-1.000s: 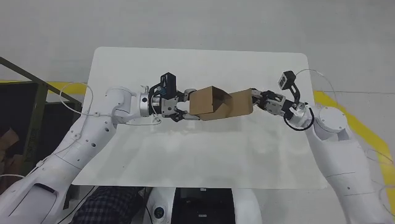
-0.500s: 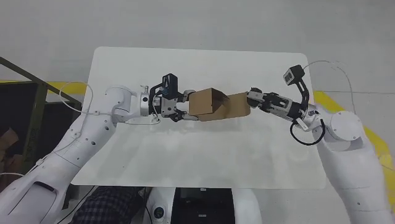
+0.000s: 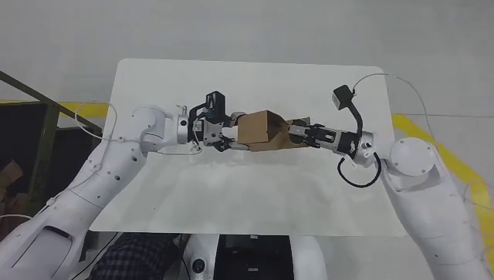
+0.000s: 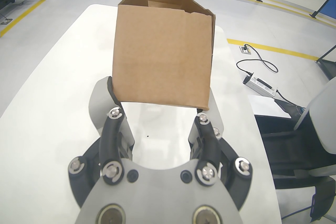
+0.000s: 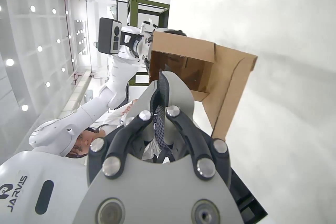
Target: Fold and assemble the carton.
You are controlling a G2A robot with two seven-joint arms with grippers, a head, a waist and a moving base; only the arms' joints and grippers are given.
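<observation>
I see a plain brown carton (image 4: 162, 57) between the left gripper (image 4: 160, 95) fingers (image 4: 99, 99), pale grey with black pads. The table (image 4: 52, 83) beneath them is plain white.

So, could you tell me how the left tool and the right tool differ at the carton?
The left tool has its fingers spread wide, clasping one end of the carton at both corners; the right tool has its fingers pressed together. The left tool sits outside the carton; the right tool pokes into its open end. Both touch the carton, from opposite ends.
</observation>
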